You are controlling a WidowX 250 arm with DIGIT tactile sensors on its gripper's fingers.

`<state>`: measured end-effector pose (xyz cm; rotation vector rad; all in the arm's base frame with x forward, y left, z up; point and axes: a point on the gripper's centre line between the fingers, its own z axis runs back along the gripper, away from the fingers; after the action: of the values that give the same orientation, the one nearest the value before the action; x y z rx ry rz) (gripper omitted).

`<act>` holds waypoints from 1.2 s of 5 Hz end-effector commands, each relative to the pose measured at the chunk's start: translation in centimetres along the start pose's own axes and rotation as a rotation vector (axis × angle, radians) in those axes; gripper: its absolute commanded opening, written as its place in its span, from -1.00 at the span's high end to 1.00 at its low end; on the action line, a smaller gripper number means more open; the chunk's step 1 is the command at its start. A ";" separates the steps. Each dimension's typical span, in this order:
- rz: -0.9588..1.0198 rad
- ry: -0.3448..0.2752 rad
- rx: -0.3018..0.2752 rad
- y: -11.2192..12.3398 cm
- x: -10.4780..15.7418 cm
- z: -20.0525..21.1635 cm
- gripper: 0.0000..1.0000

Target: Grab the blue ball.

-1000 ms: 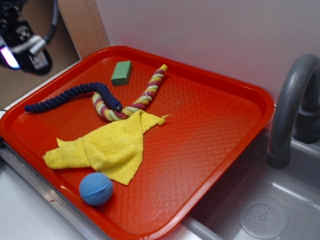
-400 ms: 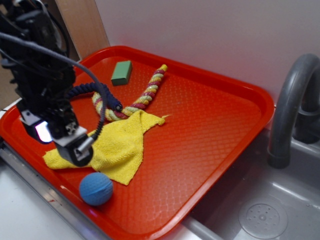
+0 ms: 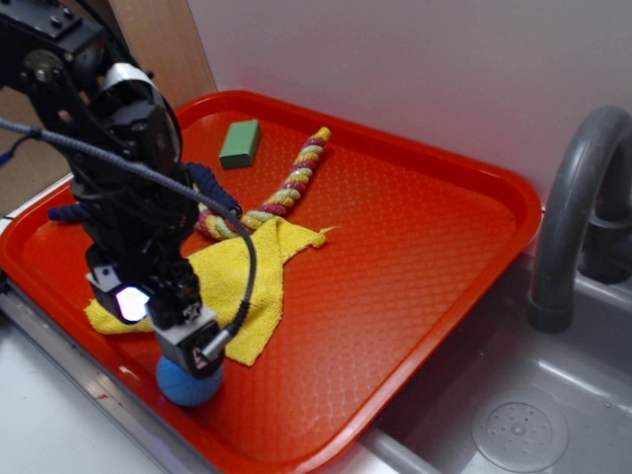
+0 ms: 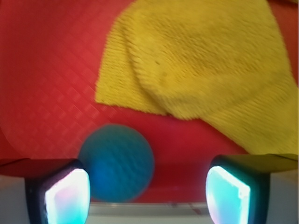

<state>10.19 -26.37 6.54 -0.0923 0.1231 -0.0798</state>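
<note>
Wrist view shows your gripper (image 4: 147, 196) with jaws spread wide, the blue ball (image 4: 117, 162) toward seven o'clock near the left finger, off-centre, on the red tray (image 4: 42, 70). Nothing is grasped yet; centring, descending and closing remain.

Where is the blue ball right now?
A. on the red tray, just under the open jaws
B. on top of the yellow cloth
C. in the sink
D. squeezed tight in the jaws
A. The wrist view shows the ball lying on the tray between the spread jaws, nearer the left one, with a gap on the right side, clear of the cloth.
</note>
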 end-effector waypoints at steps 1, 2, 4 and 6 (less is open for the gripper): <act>-0.129 0.003 -0.102 -2.9 -1.1 -1.7 -1.00; -0.136 0.030 -0.062 -3.3 -1.7 -2.4 -1.00; -0.142 -0.029 -0.051 -2.6 -1.6 -0.5 1.00; -0.135 -0.243 -0.157 2.8 1.4 9.1 1.00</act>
<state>13.09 -22.56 13.24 -0.2142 -0.0794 -0.1899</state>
